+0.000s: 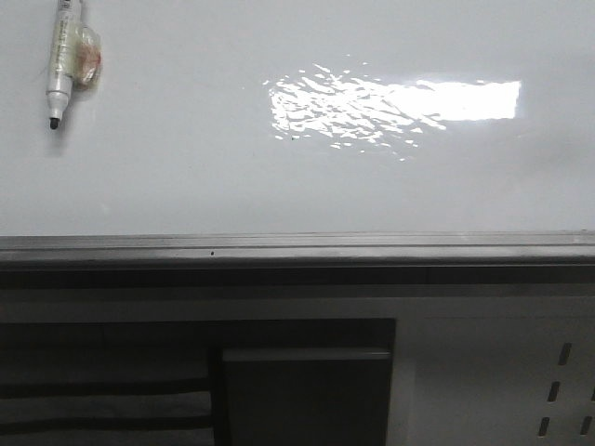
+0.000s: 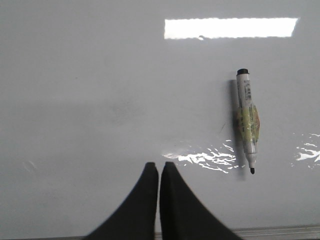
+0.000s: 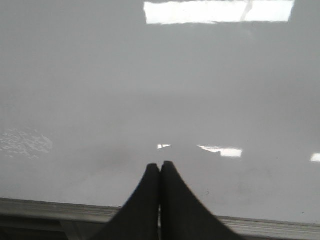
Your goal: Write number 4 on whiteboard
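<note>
**Whiteboard, blank; marker unclaimed**

Whiteboard (image 1: 186, 167): glossy white, flat, grey rim along the near edge; no number 4 drawn on it in any view. Marker (image 1: 63, 58): uncapped, black tip exposed, lying loose at the board's far left, taped band at mid-barrel, probably a grip aid. Left gripper (image 2: 159, 167): fingers pressed together, empty, near the marker but apart from it. Right gripper (image 3: 160, 166): likewise closed and empty, over bare board near the rim. Judgement: writing not yet begun; marker pickup comes first
</note>
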Tool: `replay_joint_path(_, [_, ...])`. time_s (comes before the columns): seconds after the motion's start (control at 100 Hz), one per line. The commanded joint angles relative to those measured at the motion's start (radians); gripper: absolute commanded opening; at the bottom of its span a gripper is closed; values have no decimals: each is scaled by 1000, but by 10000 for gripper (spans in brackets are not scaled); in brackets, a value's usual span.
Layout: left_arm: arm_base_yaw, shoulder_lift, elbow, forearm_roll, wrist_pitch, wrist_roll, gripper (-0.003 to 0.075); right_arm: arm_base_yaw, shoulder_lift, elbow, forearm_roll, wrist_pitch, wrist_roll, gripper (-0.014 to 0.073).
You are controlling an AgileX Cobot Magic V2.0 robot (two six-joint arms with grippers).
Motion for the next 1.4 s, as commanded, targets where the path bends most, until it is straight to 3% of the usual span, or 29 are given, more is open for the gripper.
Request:
replay_joint_path(0.0, [-3, 23, -33, -3, -70, -10, -20, -5, 24, -35, -7, -72, -6, -64])
replay_joint_path(0.45, [-3, 24, -29, 24, -70, -10, -6, -5, 28, -33, -24, -70, -6, -40])
replay_joint_path(0.55, [-3, 24, -29, 61, -67, -10, 151, -5, 28, -33, -67, -70, -6, 136])
replay_joint_path(0.67, [-3, 24, -29, 73, -80, -10, 453, -5, 28, -33, -76, -72, -6, 390])
replay_joint_path(0.74, [-3, 24, -29, 69, -94, -10, 527, -5, 28, -33, -76, -72, -6, 460])
replay_joint_path(1.03, [-3, 24, -29, 62, -111, -10, 510, -5, 28, -33, -71, -70, -6, 470])
replay_joint_path(1.26, [-3, 78, -27, -55, -196, -10, 451, -5, 28, -33, -57, -70, -6, 470])
replay_joint_path(1.39, [-60, 172, -29, -67, -194, 37, 442, -5, 28, -33, -51, -70, -6, 470])
